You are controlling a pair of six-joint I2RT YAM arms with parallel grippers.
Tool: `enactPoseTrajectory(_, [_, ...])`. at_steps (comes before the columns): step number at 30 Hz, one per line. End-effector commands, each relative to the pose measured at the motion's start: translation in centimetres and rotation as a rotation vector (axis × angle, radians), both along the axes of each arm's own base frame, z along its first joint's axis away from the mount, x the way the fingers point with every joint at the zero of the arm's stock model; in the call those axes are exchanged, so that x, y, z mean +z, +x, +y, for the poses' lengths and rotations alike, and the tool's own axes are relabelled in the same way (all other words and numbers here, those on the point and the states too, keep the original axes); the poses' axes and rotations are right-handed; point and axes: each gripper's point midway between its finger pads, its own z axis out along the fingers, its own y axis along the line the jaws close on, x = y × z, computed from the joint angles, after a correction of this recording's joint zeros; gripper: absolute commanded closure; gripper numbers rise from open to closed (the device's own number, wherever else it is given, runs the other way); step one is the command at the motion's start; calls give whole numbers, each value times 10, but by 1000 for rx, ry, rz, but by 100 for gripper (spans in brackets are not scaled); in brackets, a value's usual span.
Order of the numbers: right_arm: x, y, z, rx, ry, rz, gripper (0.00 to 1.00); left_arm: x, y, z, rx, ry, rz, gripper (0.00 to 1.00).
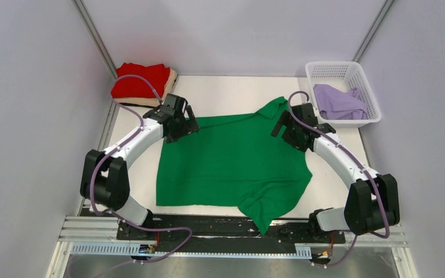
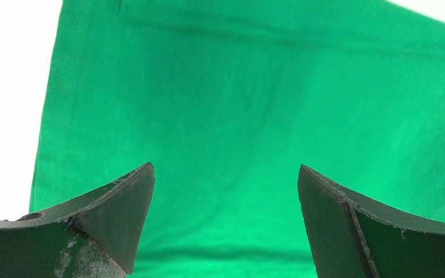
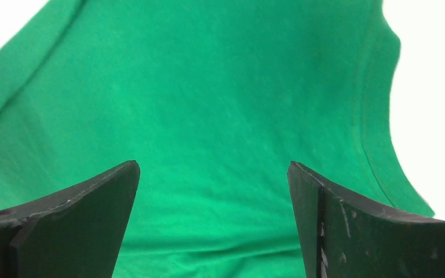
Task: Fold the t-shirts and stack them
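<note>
- Well, the white table (image 1: 232,92) stretches beneath both of my grippers.
- The green t-shirt (image 1: 232,162) lies spread on it, directly under my left gripper (image 2: 226,174) and my right gripper (image 3: 214,168). The left hangs over its far left corner and the right over its far right side near the collar. One rumpled sleeve trails back toward my bases.
- The white lattice basket (image 1: 369,95) sits beyond my right gripper and to its right.
- The red t-shirt (image 1: 139,80), folded, rests beyond my left gripper, to its left, on top of the tan t-shirt (image 1: 145,103).
- The lavender t-shirt (image 1: 339,103) lies crumpled inside the basket.
- Both of my grippers have their jaws spread wide apart, with nothing between them.
</note>
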Motion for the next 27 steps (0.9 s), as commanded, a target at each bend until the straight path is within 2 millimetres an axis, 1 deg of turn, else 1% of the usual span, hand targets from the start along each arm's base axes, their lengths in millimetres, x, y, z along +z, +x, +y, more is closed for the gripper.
enactPoseTrajectory(1, [19, 42, 10, 34, 8, -100, 0, -11, 42, 14, 42, 47, -12, 0])
enactPoseTrajectory(2, [20, 49, 12, 38, 11, -111, 0, -8, 51, 16, 51, 41, -21, 0])
enactPoseTrajectory(3, [22, 56, 15, 42, 11, -119, 0, -19, 55, 17, 53, 50, 1, 0])
enactPoseTrajectory(4, [21, 64, 17, 47, 12, -122, 0, -23, 62, 20, 63, 56, 7, 0])
enactPoseTrajectory(6, [20, 77, 20, 51, 12, -126, 0, -25, 71, 24, 77, 57, 6, 0])
enactPoseTrajectory(7, [17, 84, 22, 53, 11, -123, 0, -32, 74, 25, 79, 60, 16, 0])
enactPoseTrajectory(9, [14, 96, 26, 60, 15, -121, 0, -38, 81, 30, 95, 62, 23, 0])
enactPoseTrajectory(11, [9, 106, 30, 70, 23, -111, 0, -44, 89, 38, 120, 61, 24, 0])
enactPoseTrajectory(14, [3, 117, 34, 78, 31, -106, 0, -55, 100, 40, 125, 40, 34, 0])
enactPoseTrajectory(17, [-1, 123, 39, 96, 55, -94, 0, -60, 109, 43, 130, 8, 47, 1])
enactPoseTrajectory(21, [-5, 126, 37, 94, 54, -87, 0, -64, 119, 47, 146, -1, 41, 7])
enactPoseTrajectory(23, [-6, 126, 34, 90, 49, -84, 0, -62, 124, 48, 147, -5, 31, 13])
enactPoseTrajectory(24, [-7, 126, 34, 88, 48, -83, 0, -60, 127, 47, 148, -8, 23, 19])
enactPoseTrajectory(27, [-9, 125, 32, 84, 46, -77, 0, -53, 134, 44, 142, -24, 2, 29])
